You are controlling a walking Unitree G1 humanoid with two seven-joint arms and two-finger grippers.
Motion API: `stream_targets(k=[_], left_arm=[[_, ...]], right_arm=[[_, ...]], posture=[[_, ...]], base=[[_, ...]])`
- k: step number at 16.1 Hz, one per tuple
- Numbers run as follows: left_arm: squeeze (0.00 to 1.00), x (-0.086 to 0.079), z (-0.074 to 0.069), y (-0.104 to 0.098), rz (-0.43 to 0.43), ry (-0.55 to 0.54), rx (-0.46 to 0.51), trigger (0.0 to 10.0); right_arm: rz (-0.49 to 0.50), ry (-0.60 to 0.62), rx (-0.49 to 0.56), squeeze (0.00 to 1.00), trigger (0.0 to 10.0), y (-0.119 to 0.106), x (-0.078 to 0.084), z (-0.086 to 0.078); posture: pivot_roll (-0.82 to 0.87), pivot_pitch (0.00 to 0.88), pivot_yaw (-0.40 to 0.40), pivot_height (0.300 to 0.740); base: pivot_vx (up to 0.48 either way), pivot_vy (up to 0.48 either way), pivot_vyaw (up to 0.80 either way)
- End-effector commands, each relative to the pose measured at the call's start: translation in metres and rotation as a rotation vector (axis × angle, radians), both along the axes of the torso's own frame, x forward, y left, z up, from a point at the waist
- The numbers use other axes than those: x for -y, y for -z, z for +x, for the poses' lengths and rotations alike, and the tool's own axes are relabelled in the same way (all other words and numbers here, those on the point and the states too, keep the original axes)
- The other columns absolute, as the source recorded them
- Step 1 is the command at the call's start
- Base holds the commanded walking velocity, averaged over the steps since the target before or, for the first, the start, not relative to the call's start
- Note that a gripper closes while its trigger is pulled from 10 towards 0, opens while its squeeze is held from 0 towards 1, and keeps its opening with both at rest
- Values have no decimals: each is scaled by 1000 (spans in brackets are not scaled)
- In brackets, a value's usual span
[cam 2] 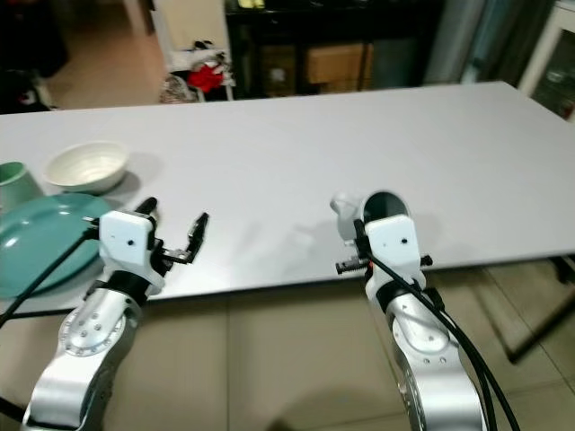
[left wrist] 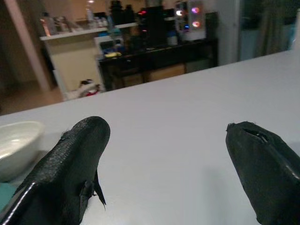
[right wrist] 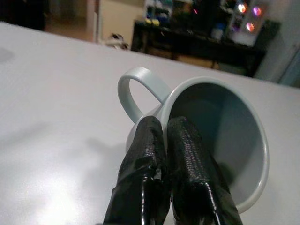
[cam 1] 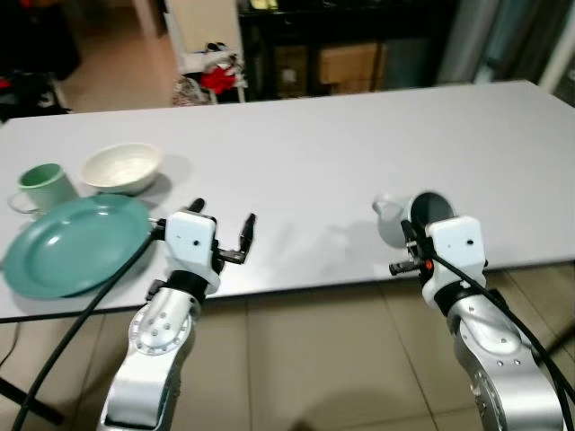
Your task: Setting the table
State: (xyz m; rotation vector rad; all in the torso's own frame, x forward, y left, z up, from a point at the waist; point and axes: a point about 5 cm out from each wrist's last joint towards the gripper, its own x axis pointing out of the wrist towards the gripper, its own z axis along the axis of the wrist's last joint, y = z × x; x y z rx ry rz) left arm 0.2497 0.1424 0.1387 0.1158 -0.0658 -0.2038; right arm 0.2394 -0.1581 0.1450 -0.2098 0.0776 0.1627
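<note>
Broadly, the long white table [cam 1: 359,135] runs left to right across the scene, and its near edge carries all the crockery but a mug. On the near left a teal plate [cam 1: 72,244] lies flat, with a green cup [cam 1: 43,187] and a white bowl [cam 1: 121,167] just beyond it on the far side. Well apart, on the near right, a pale grey mug [right wrist: 213,136] is held tilted in the air, its mouth turned towards the robot and its handle [right wrist: 136,86] pointing to the left.

What the coming move likely turns on is this split: the mug is far to the right of the plate setting, and the right arm alone is at it.

Now the tools. The right gripper [right wrist: 166,129] is pinched shut on the mug's rim beside the handle, one finger inside the wall and one outside. The left gripper [cam 1: 225,229] hovers over the near table edge, just right of the plate, its fingers [left wrist: 75,154] spread wide with nothing between them and touching nothing.
</note>
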Motion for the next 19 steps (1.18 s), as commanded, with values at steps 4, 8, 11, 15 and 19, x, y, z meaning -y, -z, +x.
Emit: stream_targets(k=[4, 8, 11, 15, 19], left_arm=[[0, -9, 4, -1, 20, -23, 4, 10000], [0, -9, 8, -4, 17, -31, 16, 10000], [0, -9, 8, -3, 18, -35, 12, 10000], [0, -11, 6, -3, 18, -39, 8, 10000], [0, -11, 5, -3, 20, -34, 5, 10000]], right_arm=[[20, -6, 26, 0, 10000, -3, -5, 3], [12, -13, 33, 0, 10000, -4, -5, 5], [-12, -45, 45, 0, 10000, -9, -6, 10], [-34, -94, 66, 0, 10000, -21, -4, 18], [-25, -158, 59, 0, 10000, -26, -6, 21]], posture=[[-34, 0, 50, 740], [-34, 0, 43, 740], [-32, 0, 38, 740], [-32, 0, 38, 740], [-29, 0, 41, 740]], base=[[340, 0, 0], [339, 0, 0], [324, 0, 0], [295, 0, 0], [296, 0, 0]])
